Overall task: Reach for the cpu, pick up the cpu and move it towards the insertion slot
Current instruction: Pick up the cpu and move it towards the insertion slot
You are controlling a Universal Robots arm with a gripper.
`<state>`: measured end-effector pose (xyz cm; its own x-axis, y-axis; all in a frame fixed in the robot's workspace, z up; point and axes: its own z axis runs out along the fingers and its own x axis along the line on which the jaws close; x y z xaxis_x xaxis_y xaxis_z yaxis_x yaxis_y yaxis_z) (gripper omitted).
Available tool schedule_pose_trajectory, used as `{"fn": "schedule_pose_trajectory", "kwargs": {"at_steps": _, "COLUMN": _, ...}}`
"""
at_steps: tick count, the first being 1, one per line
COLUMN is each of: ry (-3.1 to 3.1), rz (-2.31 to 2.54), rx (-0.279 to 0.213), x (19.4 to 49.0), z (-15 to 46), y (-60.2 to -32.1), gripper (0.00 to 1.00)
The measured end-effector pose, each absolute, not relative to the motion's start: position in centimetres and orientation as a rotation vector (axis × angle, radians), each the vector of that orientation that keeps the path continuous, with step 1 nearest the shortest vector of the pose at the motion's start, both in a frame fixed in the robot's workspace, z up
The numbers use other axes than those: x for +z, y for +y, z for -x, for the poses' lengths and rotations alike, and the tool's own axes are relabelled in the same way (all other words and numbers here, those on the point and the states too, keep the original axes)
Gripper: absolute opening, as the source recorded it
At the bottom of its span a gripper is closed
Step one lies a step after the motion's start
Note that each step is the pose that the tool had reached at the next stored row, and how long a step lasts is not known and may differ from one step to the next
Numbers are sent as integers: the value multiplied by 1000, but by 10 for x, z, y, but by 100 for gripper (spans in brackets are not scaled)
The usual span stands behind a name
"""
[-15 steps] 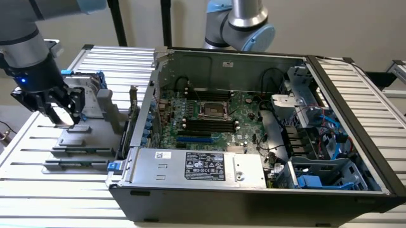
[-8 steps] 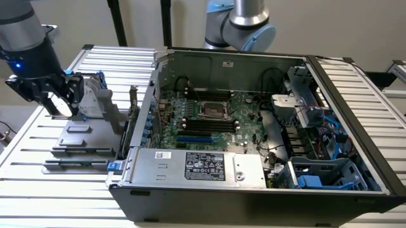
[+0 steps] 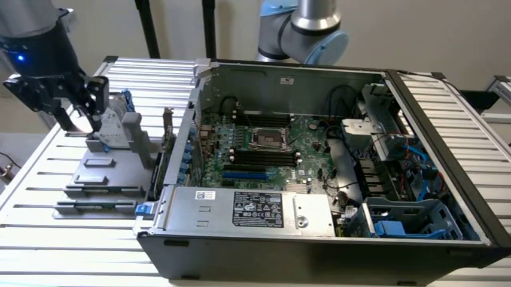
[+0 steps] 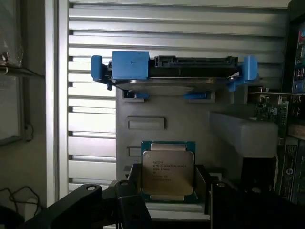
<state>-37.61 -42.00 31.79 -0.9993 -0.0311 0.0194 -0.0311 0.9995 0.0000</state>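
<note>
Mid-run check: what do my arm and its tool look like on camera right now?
The tool is matte black, with angular linked fingers. Above it is a black cylindrical wrist section bearing a small blue light, then a silver-grey tube. Behind the computer case, a silver arm joint carries pale blue caps.

The chip point(image 4: 167, 171) lies uncovered. An upright hard drive point(image 4: 190, 72) stands near it. The case wall point(image 3: 198, 101) rises before the socket point(image 3: 267, 139).

Looks like a robotics lab bench to me: opened-up computer case point(image 3: 319, 260) on a ribbed metal table point(image 3: 56, 251), robot arm point(image 3: 307, 27) behind it, spare parts parked in a grey holder point(image 3: 92, 179).
</note>
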Motion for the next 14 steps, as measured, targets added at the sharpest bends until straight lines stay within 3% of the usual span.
{"fn": "schedule_pose_trajectory", "kwargs": {"at_steps": 14, "ry": -3109, "rz": -55, "rx": -6, "x": 375, "z": 317, "y": -420, "gripper": 54}}
